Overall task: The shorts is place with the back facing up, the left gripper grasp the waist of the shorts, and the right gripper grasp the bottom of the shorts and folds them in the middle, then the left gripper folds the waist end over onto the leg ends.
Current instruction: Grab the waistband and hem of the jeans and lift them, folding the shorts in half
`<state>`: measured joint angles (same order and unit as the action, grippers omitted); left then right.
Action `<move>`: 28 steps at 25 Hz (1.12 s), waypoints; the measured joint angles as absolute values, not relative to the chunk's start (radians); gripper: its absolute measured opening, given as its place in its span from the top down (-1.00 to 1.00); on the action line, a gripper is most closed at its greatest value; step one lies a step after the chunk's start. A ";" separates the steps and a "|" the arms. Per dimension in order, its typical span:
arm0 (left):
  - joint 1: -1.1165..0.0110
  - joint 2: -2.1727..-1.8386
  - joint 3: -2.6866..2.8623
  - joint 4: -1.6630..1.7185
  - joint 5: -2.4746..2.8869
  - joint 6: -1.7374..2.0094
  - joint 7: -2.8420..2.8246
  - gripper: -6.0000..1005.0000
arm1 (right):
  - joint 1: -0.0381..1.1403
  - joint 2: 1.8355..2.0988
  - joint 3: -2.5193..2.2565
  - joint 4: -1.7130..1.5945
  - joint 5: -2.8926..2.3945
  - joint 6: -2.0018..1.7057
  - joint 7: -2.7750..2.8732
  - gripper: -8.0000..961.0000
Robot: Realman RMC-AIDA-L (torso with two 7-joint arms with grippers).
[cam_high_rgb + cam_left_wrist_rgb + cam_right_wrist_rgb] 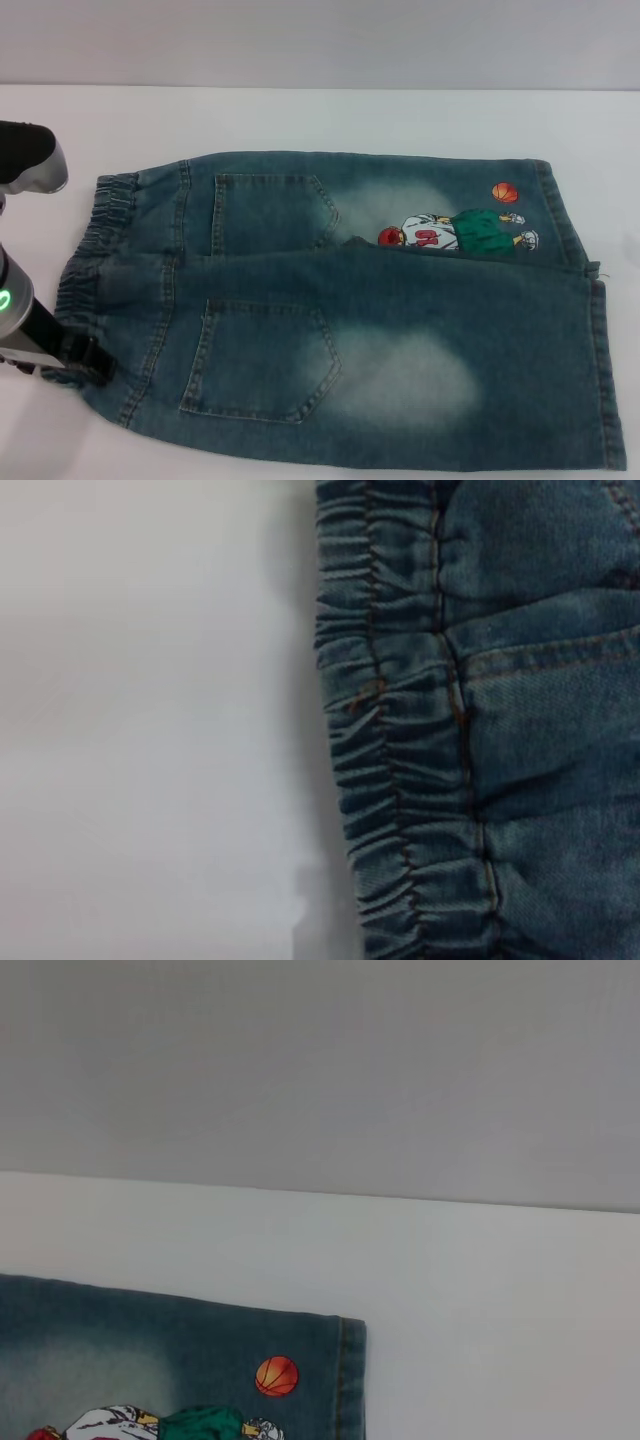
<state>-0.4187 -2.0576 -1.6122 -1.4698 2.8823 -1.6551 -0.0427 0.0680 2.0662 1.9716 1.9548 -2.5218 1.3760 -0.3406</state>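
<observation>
White bench running back to a pale grey wall, bare apart from the garment

Spread across most of it, denim shorts, back up with both rear pockets showing, waist toward the robot's left and leg hems toward its right. Near leg lapped partly over the far one, so only a strip of the far leg's cartoon basketball print peeks out past the overlapping edge. Laid lengthwise like this presumably so each arm can reach its own end: waist for the left, hems for the right. Judged not yet folded down the middle, since both pockets lie open to view

Left arm entering from the near left edge, wrist angled down toward the near corner of the elastic waistband. Left claw right at that corner, a dark part touching or just over the gathered fabric; cannot tell whether closed on it or apart. Left wrist camera looking straight down on the ruffled band and bare bench beside it, suggesting a low, close hover or grasp

Right arm absent from the head view; right wrist view only looking across at the far hem corner and the orange ball, so apparently held back and high; state of the right claw not shown
</observation>
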 joint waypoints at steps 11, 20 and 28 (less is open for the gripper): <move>-0.435 -2.060 -1.611 -1.452 2.877 -1.656 -0.037 -0.67 | 0.076 2.066 1.976 1.949 -2.522 1.376 -0.341 -0.44; -0.444 -2.060 -1.612 -1.439 2.878 -1.657 -0.040 -0.67 | 0.079 2.065 1.976 1.948 -2.522 1.376 -0.341 -0.44; -0.445 -2.058 -1.612 -1.448 2.882 -1.655 -0.040 -0.66 | 0.080 2.065 1.976 1.948 -2.522 1.376 -0.341 -0.45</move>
<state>-0.4450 -2.0585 -1.6122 -1.4478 2.8820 -1.6555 -0.0398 0.0800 2.0647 1.9757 1.9482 -2.5218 1.3759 -0.3405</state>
